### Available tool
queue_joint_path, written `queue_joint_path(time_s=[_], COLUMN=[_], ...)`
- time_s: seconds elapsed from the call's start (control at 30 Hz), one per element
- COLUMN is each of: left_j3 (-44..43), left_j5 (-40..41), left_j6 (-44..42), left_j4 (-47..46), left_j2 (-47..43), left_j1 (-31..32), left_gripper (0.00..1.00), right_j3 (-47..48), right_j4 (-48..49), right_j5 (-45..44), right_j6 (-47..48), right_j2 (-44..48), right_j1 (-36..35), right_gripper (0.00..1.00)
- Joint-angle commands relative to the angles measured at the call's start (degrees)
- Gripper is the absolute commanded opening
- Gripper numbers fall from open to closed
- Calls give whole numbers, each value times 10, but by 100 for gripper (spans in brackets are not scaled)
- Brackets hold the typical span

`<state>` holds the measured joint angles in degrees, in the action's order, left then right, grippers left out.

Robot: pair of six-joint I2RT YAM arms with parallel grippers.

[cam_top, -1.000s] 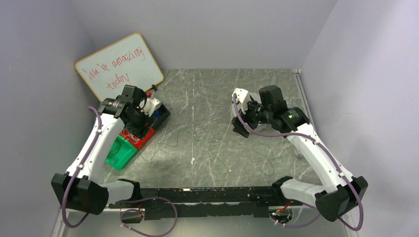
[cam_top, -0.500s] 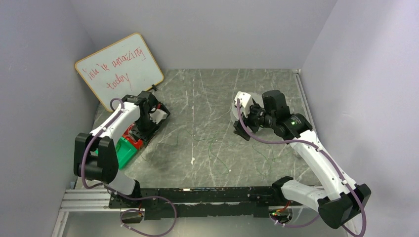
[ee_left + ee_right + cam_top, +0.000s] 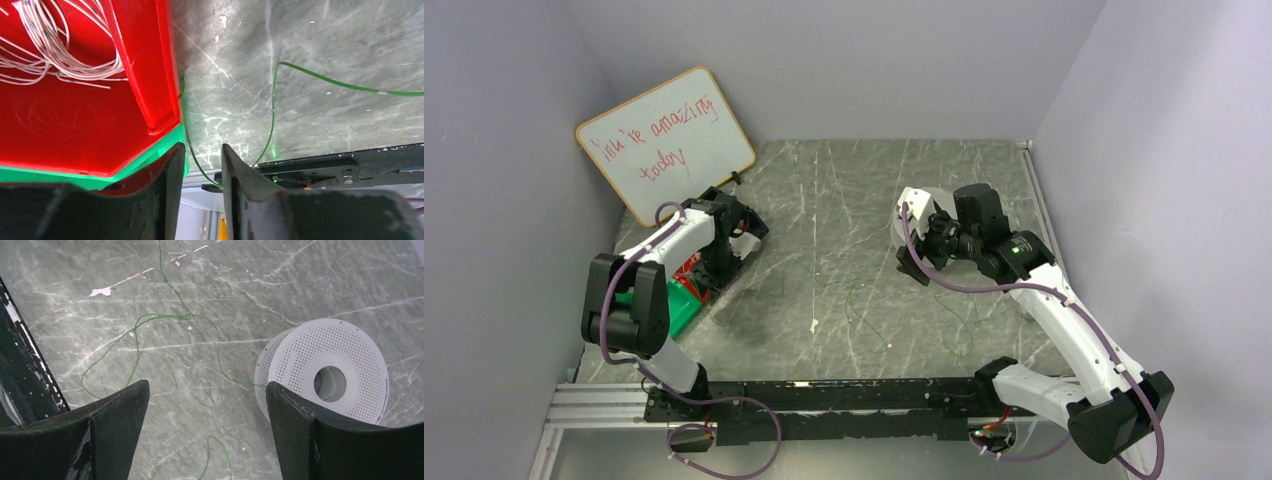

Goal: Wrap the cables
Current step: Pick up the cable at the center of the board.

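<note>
The left gripper has its two fingers close together, with only a thin gap between them. Nothing is squeezed tight in there. One strand of the cables shows in that gap, but I cannot tell if the fingers touch it. This thin green wire lies on the table under the gripper. It runs along the edge of the bins, goes up in a loop, and then off to the right side.

To the left of the fingers is a red bin. It sits inside a green bin, and only the green rim peeks out. A bunch of white wire lies in the red bin. Just past the fingertips is a black rail.

The right gripper is wide open and holds nothing. It hangs over the table. More green wire lies in loose curls under it, between its two fingers. A round white spool full of tiny holes lies flat just beside its right finger. One green strand runs up to the edge of the spool.
</note>
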<state>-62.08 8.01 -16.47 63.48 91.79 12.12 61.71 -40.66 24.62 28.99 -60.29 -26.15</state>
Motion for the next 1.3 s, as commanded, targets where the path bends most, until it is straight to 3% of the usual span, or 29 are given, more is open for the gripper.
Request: queue_joint_path(time_s=[0.0, 0.3, 0.5, 0.73, 1.0, 1.27], left_j3=[5, -36, -124, -266, -383, -468], left_j5=[18, 20, -26, -163, -291, -432], left_j6=[14, 23, 16, -12, 13, 21], left_j4=[-4, 26, 99, 146, 89, 84], left_j2=[1, -12, -38, -77, -75, 19], left_j1=[-3, -3, -2, 12, 99, 197], left_gripper=[33, 3, 3, 3, 3, 3], right_j3=[-3, 1, 19, 48, 60, -5], right_j4=[23, 21, 9, 30, 148, 268], right_j5=[15, 22, 48, 96, 143, 197], right_j6=[8, 8, 11, -4, -70, -51], right_j2=[9, 10, 4, 0, -13, 6], right_j1=[-2, -2, -3, -3, -2, -3], right_gripper=[89, 89, 90, 91, 91, 88])
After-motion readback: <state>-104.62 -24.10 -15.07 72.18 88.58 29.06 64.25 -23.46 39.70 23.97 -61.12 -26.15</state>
